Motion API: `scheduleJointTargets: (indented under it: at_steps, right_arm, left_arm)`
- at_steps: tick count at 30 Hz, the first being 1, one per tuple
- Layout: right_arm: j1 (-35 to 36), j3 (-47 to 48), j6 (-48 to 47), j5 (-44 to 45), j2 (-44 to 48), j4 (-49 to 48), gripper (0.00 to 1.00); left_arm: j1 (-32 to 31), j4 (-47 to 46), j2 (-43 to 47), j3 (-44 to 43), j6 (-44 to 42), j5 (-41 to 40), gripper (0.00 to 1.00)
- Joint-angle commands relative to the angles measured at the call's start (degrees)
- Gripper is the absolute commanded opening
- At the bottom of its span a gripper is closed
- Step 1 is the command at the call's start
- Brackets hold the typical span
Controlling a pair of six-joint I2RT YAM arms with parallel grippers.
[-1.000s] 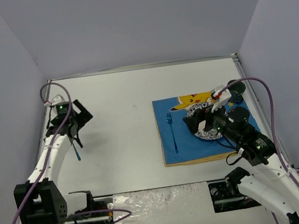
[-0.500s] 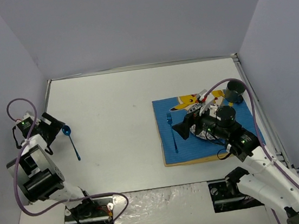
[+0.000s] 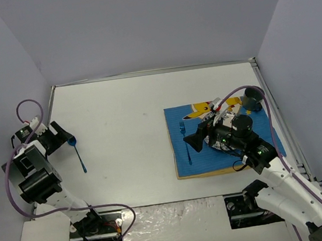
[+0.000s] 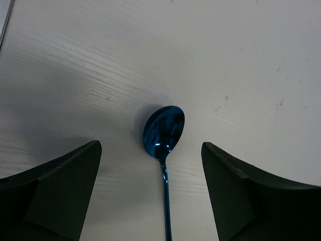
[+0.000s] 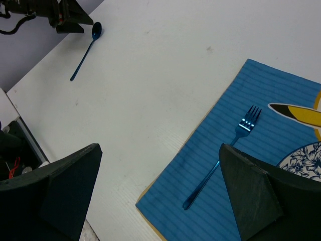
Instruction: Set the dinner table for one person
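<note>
On the white dinner table [image 3: 125, 113] lies a blue spoon [image 3: 78, 157], its bowl toward the far side. My left gripper [image 3: 60, 138] is low over that bowl, open. In the left wrist view the spoon [image 4: 164, 131] rests on the table between the dark fingers [image 4: 60, 191], touching neither. My right gripper [image 3: 196, 141] hovers open above the left part of the blue mat [image 3: 184, 167]. A blue fork [image 5: 225, 160] lies on the mat [image 5: 261, 100] below it, beside a flower-patterned plate [image 5: 306, 160].
A dark cup [image 3: 255, 97] stands at the mat's far right corner, close to the table's right edge. The right arm covers most of the plate from above. Grey walls close in on three sides. Both arm bases sit at the near edge.
My left arm pulled back toward the left wall and came down over the spoon's bowl, its jaws narrowing a little. The right gripper shifted left over the mat.
</note>
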State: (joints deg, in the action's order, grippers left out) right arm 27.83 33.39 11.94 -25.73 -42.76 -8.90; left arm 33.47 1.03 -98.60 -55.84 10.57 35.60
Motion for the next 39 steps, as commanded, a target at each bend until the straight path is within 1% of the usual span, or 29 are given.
scheduleJointTargets:
  at_steps: [1,4,5,8,11,16,22,27,32,37,39]
  right_arm:
    - [0.3,0.4,-0.4,-1.7,-0.3,-5.8,1.0]
    - [0.3,0.2,-0.5,-1.8,-0.4,-5.8,1.0]
    - [0.3,0.3,-0.5,-1.8,-0.5,-5.9,1.0]
    - [0.3,0.1,-0.6,-1.8,-0.6,-5.8,1.0]
    - [0.3,0.1,-0.6,-1.8,-0.7,-5.9,1.0]
    - [0.3,0.2,-0.9,-1.7,-0.9,-5.8,1.0]
    - [0.3,0.1,-0.9,-1.8,-1.1,-5.9,1.0]
    - [0.3,0.0,-1.0,-1.6,-0.8,-5.9,1.0]
    - [0.3,0.1,-1.0,-1.8,-1.3,-6.0,1.0]
    - [0.3,-0.1,-1.0,-1.4,-0.9,-6.0,1.0]
    - [0.3,-0.1,-1.0,-1.3,-0.8,-5.9,1.0]
  left_arm:
    - [0.6,-1.3,-1.9,-3.6,-5.6,6.1,0.73]
    - [0.9,-0.4,-3.9,-4.8,-6.5,7.1,0.67]
    - [1.1,1.2,-4.9,-5.1,-6.5,7.6,0.66]
    - [1.1,1.8,-7.6,-6.6,-6.2,9.2,0.62]
    - [1.1,2.0,-9.5,-6.9,-6.5,10.7,0.56]
    - [1.2,2.2,-10.3,-6.9,-7.1,12.5,0.46]
    - [1.1,2.5,-11.7,-7.1,-7.8,14.2,0.43]
    - [1.2,3.4,-12.2,-7.3,-8.6,14.9,0.33]
    - [1.2,3.5,-12.0,-7.1,-8.6,15.4,0.27]
    - [1.1,3.5,-12.0,-6.9,-8.6,15.8,0.16]
    - [1.1,3.0,-11.7,-6.8,-8.0,16.1,0.08]
